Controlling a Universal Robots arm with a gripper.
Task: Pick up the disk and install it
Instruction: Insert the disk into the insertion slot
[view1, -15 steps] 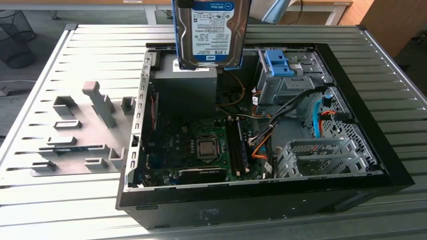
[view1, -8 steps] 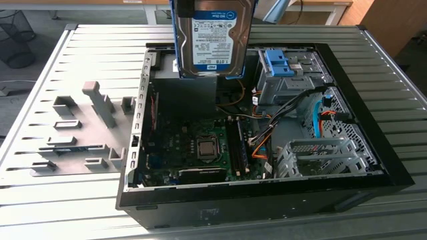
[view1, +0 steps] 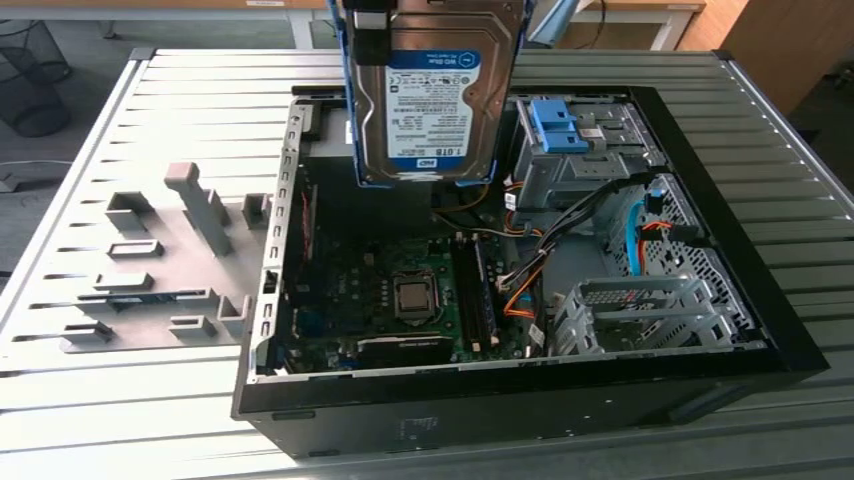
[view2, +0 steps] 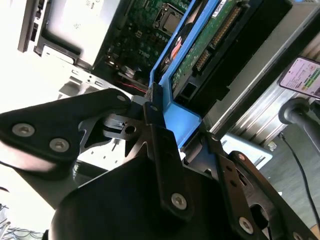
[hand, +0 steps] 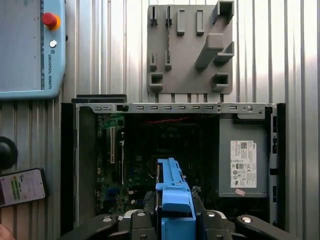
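exterior view | disk (view1: 434, 100) upright | silver, white-blue label, blue rails

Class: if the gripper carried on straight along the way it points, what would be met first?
Probably the motherboard inside the open computer case, struck by the disk the gripper holds; depth is unclear.

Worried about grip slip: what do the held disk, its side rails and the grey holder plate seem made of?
The disk: bare silver metal casing with a dull sheen. Its side rails: smooth blue plastic, uniformly coloured. The grey holder plate: matte, blocky shapes, probably plastic, though painted metal is possible.
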